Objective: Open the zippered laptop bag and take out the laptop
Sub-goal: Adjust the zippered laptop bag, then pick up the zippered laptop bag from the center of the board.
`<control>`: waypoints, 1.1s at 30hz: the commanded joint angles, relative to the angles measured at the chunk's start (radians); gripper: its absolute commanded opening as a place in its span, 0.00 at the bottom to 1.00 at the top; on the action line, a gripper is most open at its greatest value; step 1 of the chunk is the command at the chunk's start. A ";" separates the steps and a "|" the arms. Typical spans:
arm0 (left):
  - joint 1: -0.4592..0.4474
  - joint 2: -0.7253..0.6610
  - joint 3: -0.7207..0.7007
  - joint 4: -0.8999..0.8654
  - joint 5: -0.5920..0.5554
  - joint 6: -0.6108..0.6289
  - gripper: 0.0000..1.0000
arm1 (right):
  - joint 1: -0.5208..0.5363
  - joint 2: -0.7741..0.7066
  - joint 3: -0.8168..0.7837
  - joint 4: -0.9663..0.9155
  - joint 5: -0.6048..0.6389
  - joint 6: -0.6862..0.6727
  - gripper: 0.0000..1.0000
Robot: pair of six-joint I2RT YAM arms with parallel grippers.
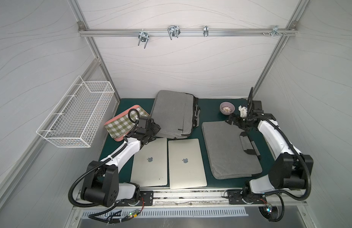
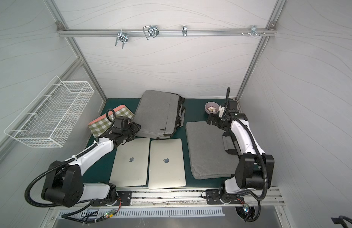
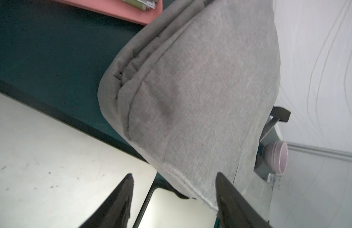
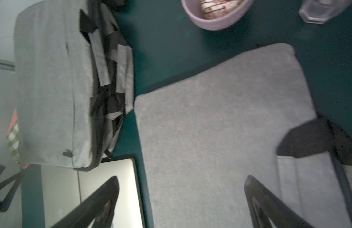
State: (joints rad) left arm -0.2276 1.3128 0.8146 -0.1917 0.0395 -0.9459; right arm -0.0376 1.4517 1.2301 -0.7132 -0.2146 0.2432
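Observation:
Two grey laptop bags lie on the green mat. One bag (image 1: 173,112) (image 2: 157,112) (image 3: 201,88) (image 4: 48,88) is at the back centre, its black handles and zipper edge facing right. The other bag (image 1: 228,150) (image 2: 206,150) (image 4: 220,128) lies flat on the right. Two closed silver laptops (image 1: 149,163) (image 1: 187,163) sit side by side in front. My left gripper (image 1: 156,131) (image 2: 136,128) (image 3: 174,174) is open at the back bag's near left corner, holding nothing. My right gripper (image 1: 229,119) (image 2: 208,120) (image 4: 182,177) hangs open over the right bag's far end.
A pink tray with a checked cloth (image 1: 125,122) lies at the back left, close to my left wrist. A lilac bowl (image 1: 227,108) (image 4: 214,17) stands at the back right, next to a clear glass object (image 4: 319,9). A white wire basket (image 1: 78,112) hangs on the left wall.

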 commanded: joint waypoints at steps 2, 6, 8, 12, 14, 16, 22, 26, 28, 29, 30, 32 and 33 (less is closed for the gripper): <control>-0.052 -0.073 0.055 -0.102 0.052 0.134 0.73 | -0.110 -0.066 -0.089 -0.057 0.116 -0.003 0.99; -0.138 -0.102 0.058 -0.135 0.073 0.131 0.75 | -0.163 -0.084 -0.183 -0.038 0.174 0.040 0.98; -0.198 -0.103 0.066 -0.134 0.080 0.132 0.75 | -0.183 -0.102 -0.231 -0.027 0.239 0.038 0.97; -0.311 -0.057 0.103 -0.127 0.084 0.164 0.75 | -0.204 -0.121 -0.310 -0.008 0.338 0.030 0.95; -0.356 -0.015 0.116 -0.096 0.105 0.168 0.74 | -0.224 -0.142 -0.337 0.011 0.332 0.052 0.93; -0.395 0.022 0.126 -0.053 0.124 0.164 0.74 | -0.254 -0.130 -0.352 0.010 0.316 0.073 0.92; -0.506 0.189 0.182 0.077 0.199 0.152 0.67 | -0.287 -0.105 -0.402 0.001 0.346 0.119 0.86; -0.582 0.303 0.249 0.096 0.211 0.164 0.66 | -0.289 -0.138 -0.450 0.012 0.394 0.139 0.82; -0.607 0.345 0.276 0.097 0.217 0.168 0.66 | -0.304 -0.145 -0.449 -0.007 0.416 0.145 0.81; -0.618 0.364 0.287 0.093 0.215 0.171 0.66 | -0.310 -0.153 -0.453 -0.013 0.421 0.151 0.81; -0.627 0.382 0.295 0.090 0.216 0.171 0.66 | -0.317 -0.164 -0.457 -0.021 0.420 0.163 0.81; -0.640 0.409 0.309 0.087 0.220 0.179 0.66 | -0.338 -0.180 -0.466 -0.037 0.382 0.192 0.79; -0.646 0.420 0.316 0.083 0.221 0.185 0.66 | -0.341 -0.187 -0.471 -0.046 0.372 0.206 0.79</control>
State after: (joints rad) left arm -0.8585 1.7050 1.0821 -0.1375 0.2485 -0.7826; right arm -0.3595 1.3025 0.7681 -0.7097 0.1638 0.4015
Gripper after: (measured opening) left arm 0.660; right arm 0.793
